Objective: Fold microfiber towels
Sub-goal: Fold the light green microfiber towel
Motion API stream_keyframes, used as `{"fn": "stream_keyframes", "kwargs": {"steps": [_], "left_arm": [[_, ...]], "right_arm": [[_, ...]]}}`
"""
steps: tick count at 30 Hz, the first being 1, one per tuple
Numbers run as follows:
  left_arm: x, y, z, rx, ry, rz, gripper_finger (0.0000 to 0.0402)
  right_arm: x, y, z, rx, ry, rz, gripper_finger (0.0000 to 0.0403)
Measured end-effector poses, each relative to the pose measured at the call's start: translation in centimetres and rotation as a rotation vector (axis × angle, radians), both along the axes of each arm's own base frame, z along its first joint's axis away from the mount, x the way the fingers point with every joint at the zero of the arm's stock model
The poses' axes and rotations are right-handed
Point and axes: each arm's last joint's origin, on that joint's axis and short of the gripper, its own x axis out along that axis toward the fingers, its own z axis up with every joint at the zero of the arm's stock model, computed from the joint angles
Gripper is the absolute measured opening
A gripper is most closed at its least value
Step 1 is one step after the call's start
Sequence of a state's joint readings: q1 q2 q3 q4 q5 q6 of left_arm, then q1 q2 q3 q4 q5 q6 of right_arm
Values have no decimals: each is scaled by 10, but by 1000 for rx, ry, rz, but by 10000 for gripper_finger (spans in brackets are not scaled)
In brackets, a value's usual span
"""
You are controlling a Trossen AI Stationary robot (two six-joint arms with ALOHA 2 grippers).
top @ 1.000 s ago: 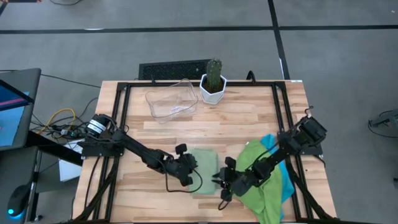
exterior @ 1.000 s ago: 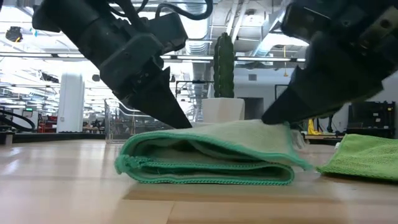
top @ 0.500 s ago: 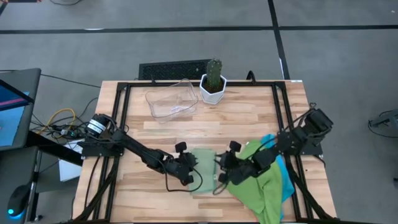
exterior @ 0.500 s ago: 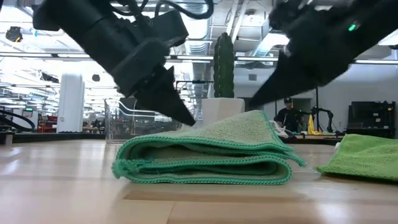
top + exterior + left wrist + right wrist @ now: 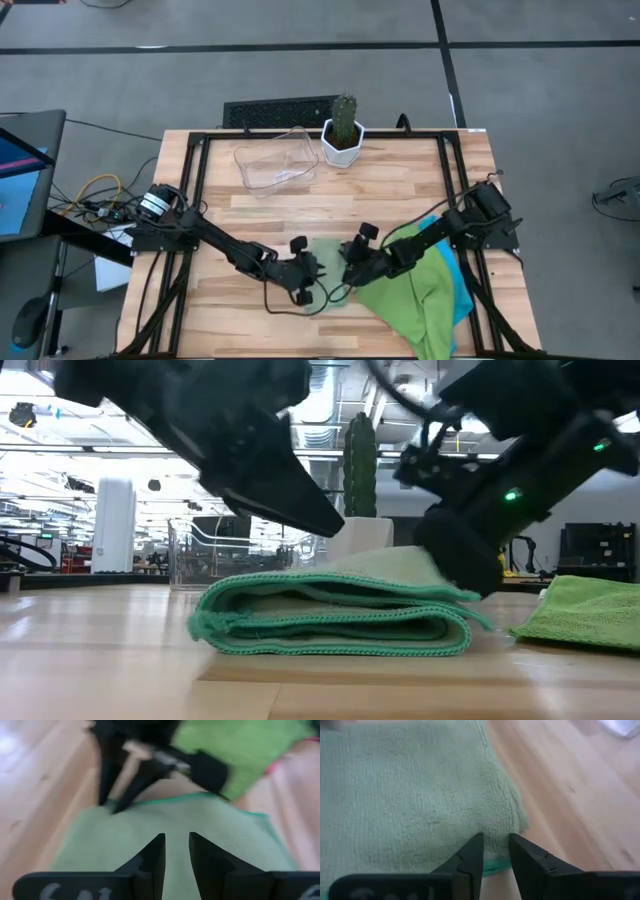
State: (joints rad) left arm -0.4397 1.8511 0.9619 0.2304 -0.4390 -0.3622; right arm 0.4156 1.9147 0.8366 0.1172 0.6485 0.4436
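Microfiber towels lie toward the bench's (image 5: 270, 210) near edge, well apart from the potted cactus (image 5: 344, 128) at its far edge. A pale green towel (image 5: 335, 615), folded into flat layers, lies on the bench straight out from the cactus, but from above both hands cover only its sides and a broad part shows between them. The left hand (image 5: 310, 272) hangs low over this towel; in its wrist view the fingers (image 5: 152, 857) stand a narrow gap apart above the cloth with nothing between them. The right hand (image 5: 350, 273) is at the towel's edge; its fingers (image 5: 470, 855) are also slightly apart, and where the tips meet the corner I cannot tell whether any cloth is pinched. To the right of the folded towel a bright green towel (image 5: 420, 300) lies rumpled, running off the picture's bottom, with a cyan blue towel (image 5: 462, 285) mostly hidden under it. A clear plastic tray (image 5: 275, 160) sits just beside the cactus
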Motion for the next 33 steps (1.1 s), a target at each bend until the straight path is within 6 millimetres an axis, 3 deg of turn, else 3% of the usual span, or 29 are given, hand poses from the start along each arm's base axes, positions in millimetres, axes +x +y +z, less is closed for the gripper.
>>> {"fn": "stream_keyframes", "kwargs": {"steps": [5, 8, 11, 15, 18, 23, 27, 33], "left_arm": [[-5, -6, -3, 40, 41, -26, 78], [-6, -1, -5, 80, 58, 11, 78], [-4, 4, -5, 106, 56, 25, 78], [1, 16, -5, 153, 64, 41, 78], [5, 26, -6, 157, 75, 49, 78], [13, 35, -26, 146, 113, 44, 78], [17, 38, -50, 126, 155, 59, 78], [17, 39, -60, 108, 172, 94, 78]], "right_arm": [[1, -6, 8, 12, 0, 9, 118], [-1, -1, 36, 38, -81, 34, 118], [-9, 12, 59, 72, -149, 77, 118], [-17, 38, 72, 114, -265, 120, 118], [-17, 57, 61, 135, -307, 155, 118], [-14, 78, 24, 192, -342, 178, 118], [-17, 82, -8, 222, -292, 141, 118], [-17, 83, -20, 242, -275, 123, 118]]}}
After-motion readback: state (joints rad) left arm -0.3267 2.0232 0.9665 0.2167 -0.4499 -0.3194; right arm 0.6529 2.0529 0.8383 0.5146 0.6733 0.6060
